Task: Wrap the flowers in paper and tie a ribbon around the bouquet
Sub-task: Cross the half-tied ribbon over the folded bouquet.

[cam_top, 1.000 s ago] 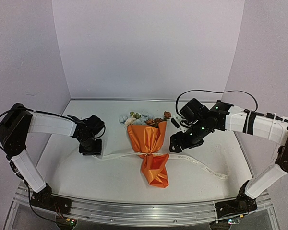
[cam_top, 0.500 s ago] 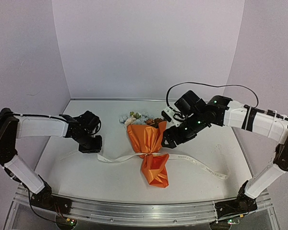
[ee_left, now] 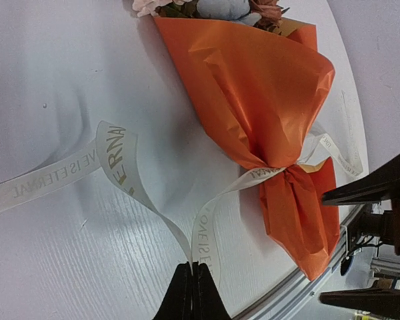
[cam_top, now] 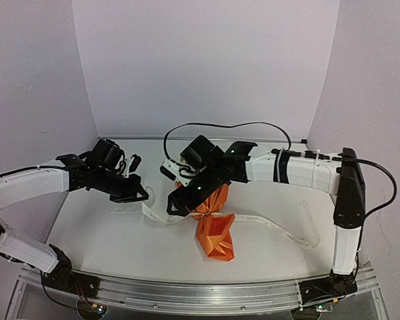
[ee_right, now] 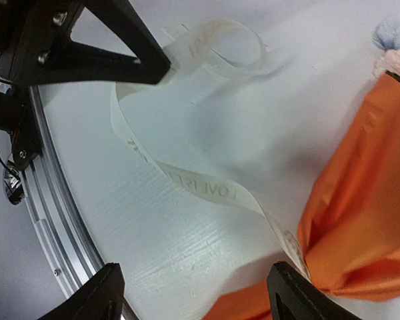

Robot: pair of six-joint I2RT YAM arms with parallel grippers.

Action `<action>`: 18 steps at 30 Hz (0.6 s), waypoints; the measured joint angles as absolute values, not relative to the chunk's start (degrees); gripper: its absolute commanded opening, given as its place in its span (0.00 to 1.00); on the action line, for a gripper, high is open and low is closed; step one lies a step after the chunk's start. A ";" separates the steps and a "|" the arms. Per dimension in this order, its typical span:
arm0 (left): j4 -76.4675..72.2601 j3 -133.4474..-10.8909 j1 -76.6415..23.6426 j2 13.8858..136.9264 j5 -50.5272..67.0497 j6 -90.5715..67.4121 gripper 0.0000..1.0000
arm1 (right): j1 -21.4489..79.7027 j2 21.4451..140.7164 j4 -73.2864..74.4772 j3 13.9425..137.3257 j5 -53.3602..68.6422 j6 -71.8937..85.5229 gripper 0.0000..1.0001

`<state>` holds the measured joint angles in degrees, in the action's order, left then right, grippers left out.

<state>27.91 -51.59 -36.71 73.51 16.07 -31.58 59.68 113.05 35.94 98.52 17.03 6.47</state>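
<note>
Left jaws pinching ribbon (ee_left: pixel 203 233) at 9 o'clock of bouquet (cam_top: pixel 217 235); right jaws spread (empty); hard tug may drag bouquet.

Flowers (ee_left: pixel 227 7) cropped by left wrist view's top edge.

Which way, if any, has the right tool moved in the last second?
Yes. The right tool has swung from the right of the bouquet to its left, jaws open above the ribbon.
</note>
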 measured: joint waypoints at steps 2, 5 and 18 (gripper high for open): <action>27.88 -51.59 -36.71 73.49 16.86 -31.51 0.00 | 60.43 116.32 34.50 100.94 17.67 6.79 0.73; 27.88 -51.57 -36.71 73.49 17.69 -31.53 0.00 | 61.47 119.32 32.53 102.77 17.96 7.82 0.71; 27.99 -51.21 -36.69 73.13 18.31 -31.64 0.00 | 63.68 128.07 27.10 109.00 19.48 13.38 0.48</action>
<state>27.99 -51.21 -36.69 73.13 18.31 -31.64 63.68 128.07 27.10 109.00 19.48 13.38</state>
